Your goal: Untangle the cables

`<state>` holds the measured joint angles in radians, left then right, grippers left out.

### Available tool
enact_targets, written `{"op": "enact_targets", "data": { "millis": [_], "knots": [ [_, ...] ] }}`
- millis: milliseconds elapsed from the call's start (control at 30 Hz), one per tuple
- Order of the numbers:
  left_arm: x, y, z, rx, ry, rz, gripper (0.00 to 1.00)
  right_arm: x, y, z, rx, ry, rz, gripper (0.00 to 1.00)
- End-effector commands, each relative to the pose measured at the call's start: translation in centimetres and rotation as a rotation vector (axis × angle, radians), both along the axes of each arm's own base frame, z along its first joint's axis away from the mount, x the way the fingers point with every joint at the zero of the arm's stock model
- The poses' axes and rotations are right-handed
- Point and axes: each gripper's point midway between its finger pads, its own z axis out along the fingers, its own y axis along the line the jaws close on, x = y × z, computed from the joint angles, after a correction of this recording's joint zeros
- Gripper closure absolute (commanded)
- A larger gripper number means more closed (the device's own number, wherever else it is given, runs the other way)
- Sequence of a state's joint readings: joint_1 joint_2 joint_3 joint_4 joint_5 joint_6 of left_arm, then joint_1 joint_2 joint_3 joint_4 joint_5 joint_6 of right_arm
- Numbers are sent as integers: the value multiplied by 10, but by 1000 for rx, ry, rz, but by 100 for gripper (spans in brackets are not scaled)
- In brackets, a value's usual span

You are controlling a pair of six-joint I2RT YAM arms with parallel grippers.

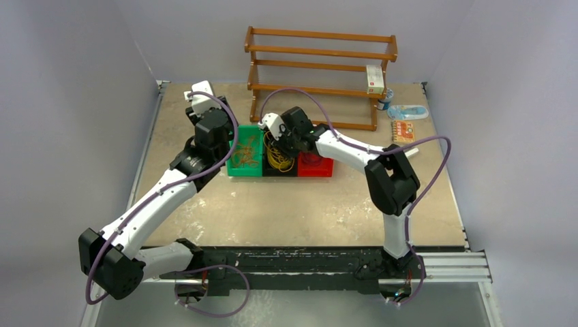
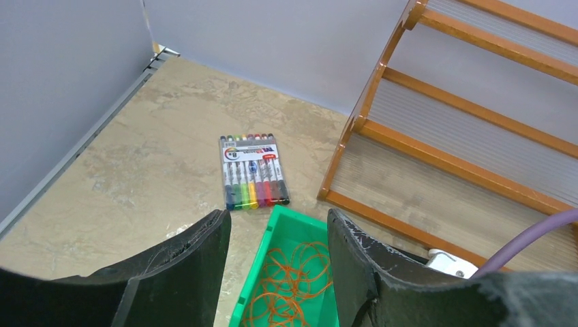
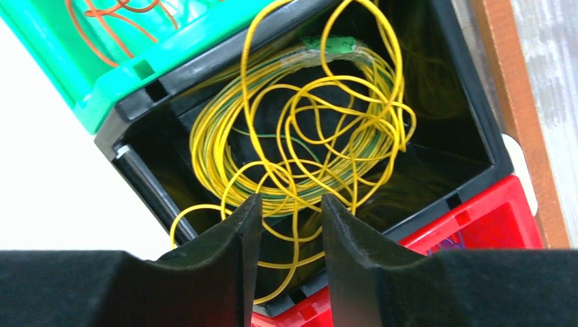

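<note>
Likely light and springy, the thin yellow wire cables (image 3: 300, 136) fill the black plastic bin (image 3: 470, 122); pinch 1 loose loop between the right fingers (image 3: 218, 272), parted like the left fingers (image 2: 184, 272).

Bright, even light and soft shadows; the table (image 3: 48, 177) glares blown-out white only in the right wrist view.

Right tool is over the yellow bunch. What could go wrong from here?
1. Several yellow cables cross the gap of the right tool; closing may grab many loops and lift the whole bunch.
2. Loops spill over the rim of the black bin and might snag there, dragging the bin.
</note>
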<state>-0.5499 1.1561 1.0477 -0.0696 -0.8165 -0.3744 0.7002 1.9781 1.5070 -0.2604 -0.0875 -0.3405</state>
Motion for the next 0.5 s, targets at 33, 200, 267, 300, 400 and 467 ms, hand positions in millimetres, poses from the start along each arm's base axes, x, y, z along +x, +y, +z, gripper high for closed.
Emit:
{"op": "enact_targets", "data": {
  "millis": [33, 200, 267, 300, 400, 467],
  "knots": [
    [-3, 6, 11, -15, -41, 18, 46, 24, 10, 23, 35, -98, -46, 67],
    [-3, 7, 11, -10, -40, 21, 46, 32, 15, 25, 60, -121, -67, 81],
    [-2, 7, 10, -9, -38, 20, 46, 34, 18, 26, 72, -121, -74, 84],
    [-2, 6, 10, -6, -36, 19, 46, 34, 18, 26, 78, -117, -81, 87],
    [-1, 6, 9, -7, -34, 17, 46, 37, 23, 37, 141, -121, -123, 92],
    [-1, 5, 8, -8, -33, 15, 46, 41, 24, 47, 183, -146, -156, 95]
  ]
}}
